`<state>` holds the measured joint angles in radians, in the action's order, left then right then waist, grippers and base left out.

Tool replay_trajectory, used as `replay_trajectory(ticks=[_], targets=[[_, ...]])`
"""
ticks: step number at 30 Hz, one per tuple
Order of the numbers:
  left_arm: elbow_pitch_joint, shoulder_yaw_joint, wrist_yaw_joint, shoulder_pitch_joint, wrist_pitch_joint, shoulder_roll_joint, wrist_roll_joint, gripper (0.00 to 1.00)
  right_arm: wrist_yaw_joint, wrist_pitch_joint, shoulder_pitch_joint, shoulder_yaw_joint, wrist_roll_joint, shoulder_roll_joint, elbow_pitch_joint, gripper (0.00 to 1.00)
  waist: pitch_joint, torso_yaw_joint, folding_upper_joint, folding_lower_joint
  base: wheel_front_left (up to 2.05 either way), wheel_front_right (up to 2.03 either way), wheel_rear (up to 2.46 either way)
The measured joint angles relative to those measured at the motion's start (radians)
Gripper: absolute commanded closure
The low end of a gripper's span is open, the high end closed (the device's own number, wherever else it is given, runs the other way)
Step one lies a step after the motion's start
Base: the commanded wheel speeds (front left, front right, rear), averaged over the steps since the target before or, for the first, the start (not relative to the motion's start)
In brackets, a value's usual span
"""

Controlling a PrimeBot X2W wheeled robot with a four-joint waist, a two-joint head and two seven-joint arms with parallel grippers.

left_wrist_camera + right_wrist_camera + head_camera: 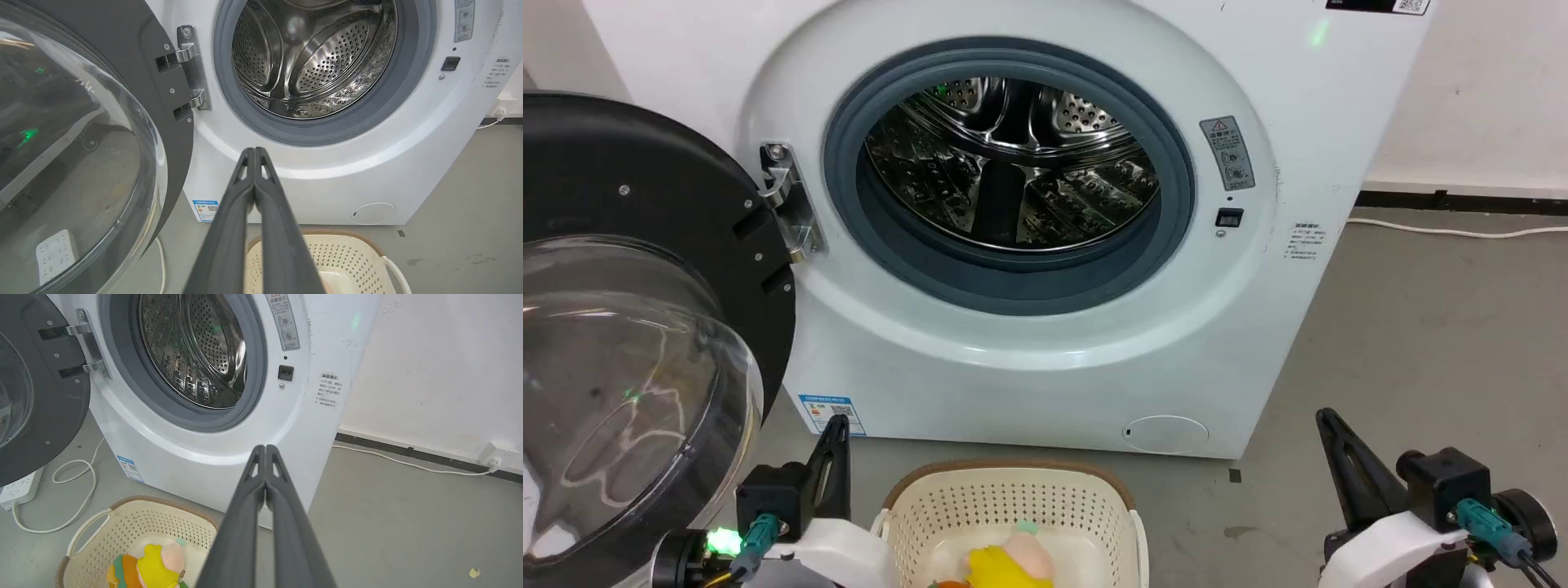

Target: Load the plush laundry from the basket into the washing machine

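Plush doll: lies in the cream basket, on the floor just before the washing machine. Door swung wide, exposing the drum for loading. Left gripper, right gripper: fingers pressed together, empty, flanking the basket.

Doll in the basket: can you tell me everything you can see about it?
The doll is a small soft plush toy with a peach-pink head, yellow shirt and orange trousers edged in green. It lies slumped on the bottom of the cream basket, on the floor before the washer. The picture edge cuts off part of it. Only the basket touches it.
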<state>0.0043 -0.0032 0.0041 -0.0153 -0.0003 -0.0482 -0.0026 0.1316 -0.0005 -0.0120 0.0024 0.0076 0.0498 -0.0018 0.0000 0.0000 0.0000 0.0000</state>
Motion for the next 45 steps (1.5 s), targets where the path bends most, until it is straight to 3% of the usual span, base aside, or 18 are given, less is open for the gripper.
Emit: replay_trajectory(ticks=[45], targets=[[0.0, 0.0, 0.0, 0.0, 0.0, 0.0, 0.0, 1.0, 0.0, 0.0, 0.0, 0.0, 0.0, 0.0, 0.0, 1.0, 0.0, 0.0, 0.0, 0.0, 0.0, 0.0, 0.0]])
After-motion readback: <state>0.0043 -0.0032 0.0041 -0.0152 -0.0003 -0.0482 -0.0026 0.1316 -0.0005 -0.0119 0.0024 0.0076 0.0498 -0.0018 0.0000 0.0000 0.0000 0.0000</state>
